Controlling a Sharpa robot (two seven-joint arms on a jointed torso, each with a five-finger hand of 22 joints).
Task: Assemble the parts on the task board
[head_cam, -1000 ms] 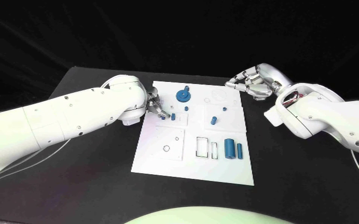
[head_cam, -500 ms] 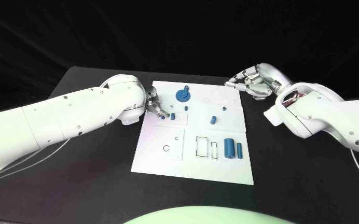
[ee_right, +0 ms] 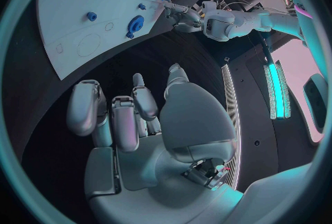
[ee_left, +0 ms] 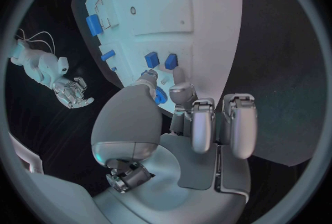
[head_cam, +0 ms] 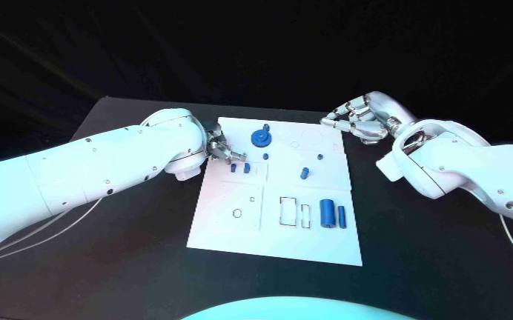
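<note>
Task board [head_cam: 278,242] lies mid-table. Nearest row: one stout cylinder [head_cam: 327,213] and one slim piece. Judged light, rigid and slick; pinch them across the sides.

Mid-board: two small pegs [head_cam: 241,166] at the left hand [head_cam: 222,152]. Whether it grasps anything cannot be told.

Farther: one gear [head_cam: 260,137]. Right hand [head_cam: 356,121] is open and empty, beside the far corner.

The left hand [head_cam: 222,151] crowded the task board's [head_cam: 246,231] nine o'clock edge, its fingers [ee_left: 181,88] beside two small blue pegs [head_cam: 241,166]. The blue gear [head_cam: 260,138] stood toward twelve o'clock. Two blue cylinders [head_cam: 333,213] blocked the four o'clock corner. The right hand [head_cam: 358,120] hung off the board near one o'clock. The strip along six o'clock lay bare.
</note>
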